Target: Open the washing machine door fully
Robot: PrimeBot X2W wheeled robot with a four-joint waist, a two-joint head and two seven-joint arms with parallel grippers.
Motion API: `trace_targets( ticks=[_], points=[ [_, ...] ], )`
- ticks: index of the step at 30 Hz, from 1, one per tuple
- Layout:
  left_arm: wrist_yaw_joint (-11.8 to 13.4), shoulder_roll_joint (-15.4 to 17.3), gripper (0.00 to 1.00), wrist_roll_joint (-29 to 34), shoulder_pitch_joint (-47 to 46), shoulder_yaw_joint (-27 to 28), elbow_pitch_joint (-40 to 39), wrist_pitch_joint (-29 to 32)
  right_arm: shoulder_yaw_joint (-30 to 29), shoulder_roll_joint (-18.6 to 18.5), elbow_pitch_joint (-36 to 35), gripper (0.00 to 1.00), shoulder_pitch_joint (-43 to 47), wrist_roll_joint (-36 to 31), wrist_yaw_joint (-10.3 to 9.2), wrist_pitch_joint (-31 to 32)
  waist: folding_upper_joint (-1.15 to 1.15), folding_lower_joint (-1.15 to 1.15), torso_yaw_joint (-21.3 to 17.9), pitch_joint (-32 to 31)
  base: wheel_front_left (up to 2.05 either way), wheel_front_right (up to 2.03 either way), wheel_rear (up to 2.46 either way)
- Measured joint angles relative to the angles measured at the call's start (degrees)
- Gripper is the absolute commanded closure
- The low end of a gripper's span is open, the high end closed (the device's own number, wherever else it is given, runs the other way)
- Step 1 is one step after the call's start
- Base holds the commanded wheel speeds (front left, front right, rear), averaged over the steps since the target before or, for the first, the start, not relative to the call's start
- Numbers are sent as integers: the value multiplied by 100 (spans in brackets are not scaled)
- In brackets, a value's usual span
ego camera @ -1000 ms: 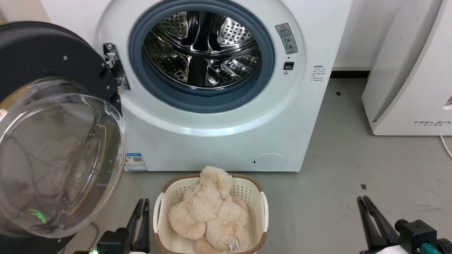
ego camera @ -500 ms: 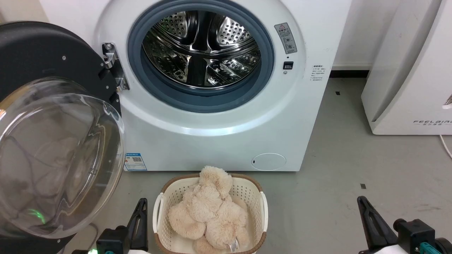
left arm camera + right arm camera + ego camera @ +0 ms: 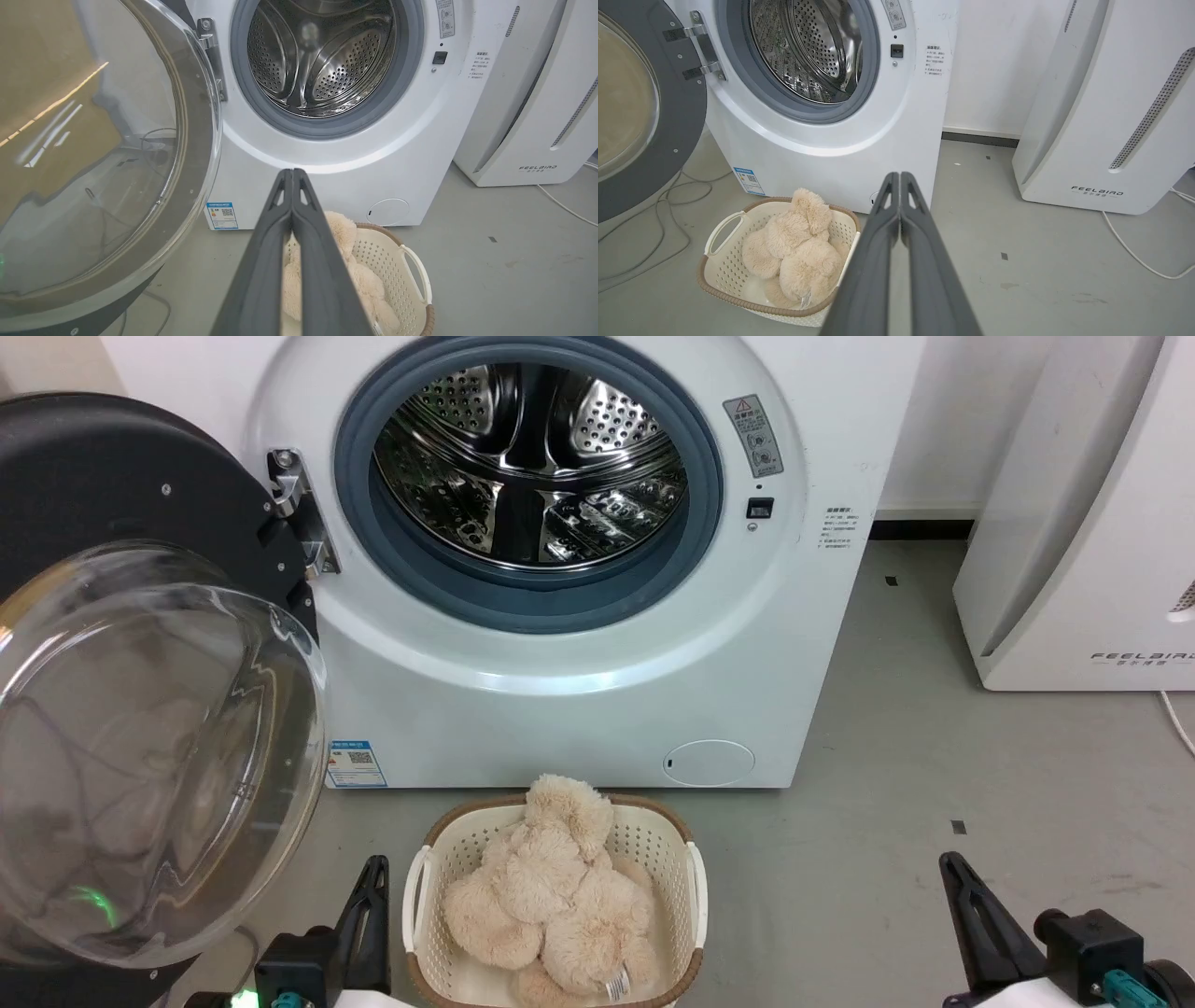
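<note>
While left pincer [image 3: 292, 171] and right pincer [image 3: 899, 174] sit closed, empty, washing machine door [image 3: 112, 476] stands wide, glass [image 3: 149, 756] bulging

left gripper [image 3: 376, 877]: seen low at the left of the head view, fingers [image 3: 261, 261] pressed flat together, tips pointed up | right gripper [image 3: 952, 870]: seen low at the right, fingers [image 3: 873, 261] pressed flat together, tips leaned leftward | both held empty

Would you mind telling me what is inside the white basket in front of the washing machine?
A fluffy beige plush toy lies in the basket. It covers most of the basket's floor, so anything beneath it is hidden.
</note>
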Motion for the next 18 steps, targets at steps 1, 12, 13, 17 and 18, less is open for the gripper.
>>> trace_targets(
  ticks=[1, 12, 13, 17, 18],
  points=[
    [-7, -3, 100, 20, -1, 5, -10, 24, 2, 0, 0, 100, -9, -1, 0, 8, 0, 0, -1, 1, 0, 0, 0],
    [-49, -31, 100, 82, -36, 67, -68, 141, 32, 0, -7, 100, -74, -16, 0, 60, 0, 0, -12, 6, 0, 0, 0],
    [-64, -32, 100, 83, -51, 74, -74, 164, 35, 0, -7, 100, -77, -18, 0, 63, 0, 0, -13, 7, 0, 0, 0],
    [-89, -47, 100, 127, -86, 100, -96, 209, 45, 0, -13, 100, -91, -19, 0, 68, 0, 0, -17, 9, 0, 0, 0],
    [-90, -49, 100, 133, -86, 109, -100, 230, 47, 0, -14, 100, -93, -19, 0, 69, 0, 0, -18, 10, 0, 0, 0]
  ],
)
